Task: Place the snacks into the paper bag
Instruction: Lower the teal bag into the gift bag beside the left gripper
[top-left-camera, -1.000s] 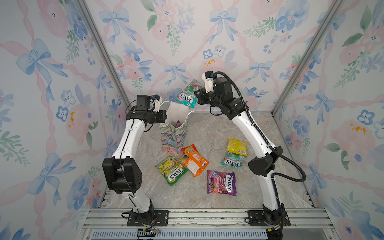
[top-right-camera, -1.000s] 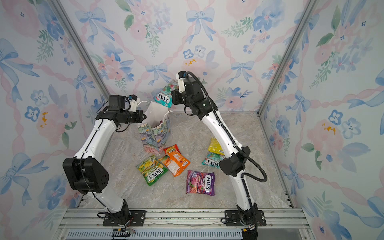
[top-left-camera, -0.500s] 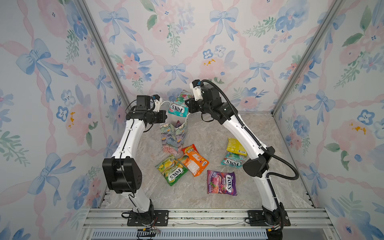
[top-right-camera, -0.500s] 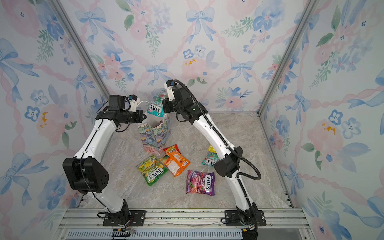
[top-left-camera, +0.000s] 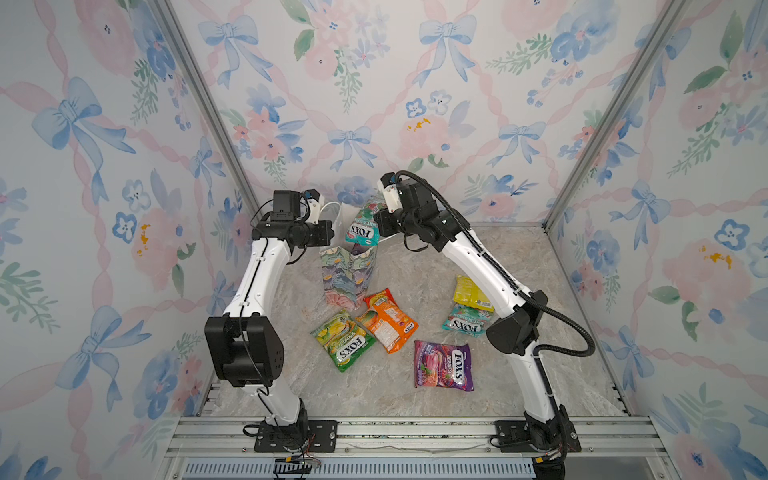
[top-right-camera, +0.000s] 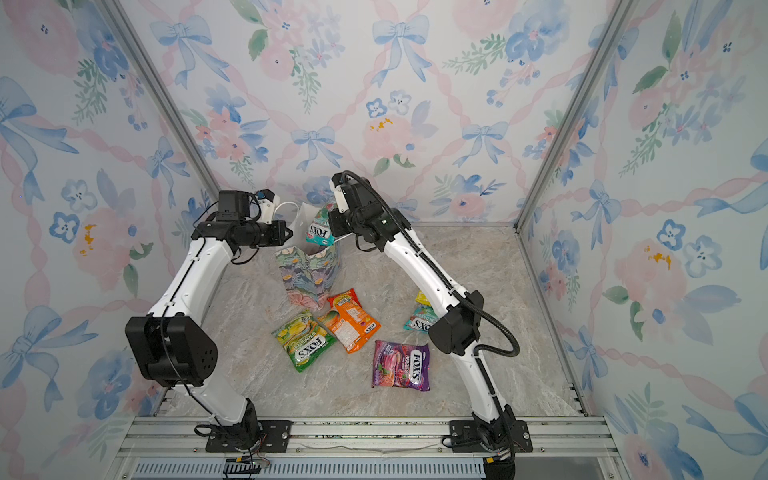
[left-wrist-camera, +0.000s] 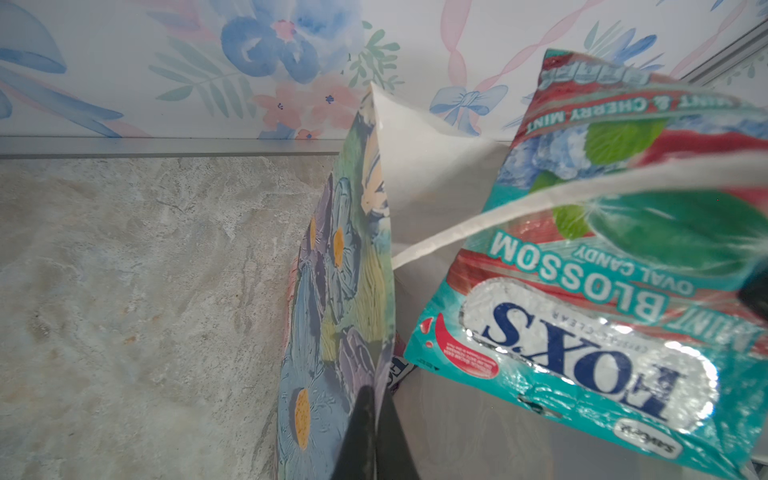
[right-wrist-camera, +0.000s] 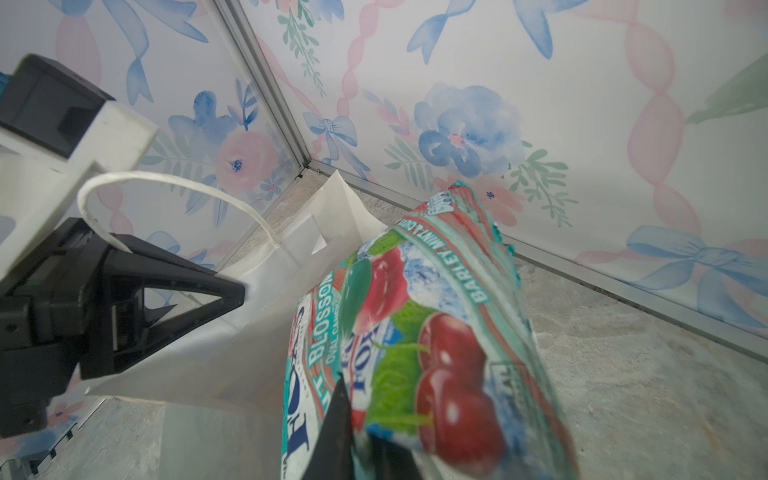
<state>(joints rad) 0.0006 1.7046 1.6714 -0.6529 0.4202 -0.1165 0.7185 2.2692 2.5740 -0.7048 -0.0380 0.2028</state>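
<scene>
Lower than before, teal packet (top-left-camera: 362, 230) at paper bag (top-left-camera: 347, 276) mouth, pinched in right gripper (top-left-camera: 377, 219) (left gripper (left-wrist-camera: 376, 432) clamped on bag rim).

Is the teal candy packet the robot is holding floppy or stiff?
Probably floppy: the held teal packet bends and curls beyond where the right gripper pinches its edge. Its shiny film looks slippery, so it might slide out. It seems light, held up by one pinch.

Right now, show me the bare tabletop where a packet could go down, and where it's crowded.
Bare: the far right corner of the table behind the yellow packet; the front strip between the purple packet and the rail. Crowded: in front of the paper bag, where the green packet and orange packet lie together.
</scene>
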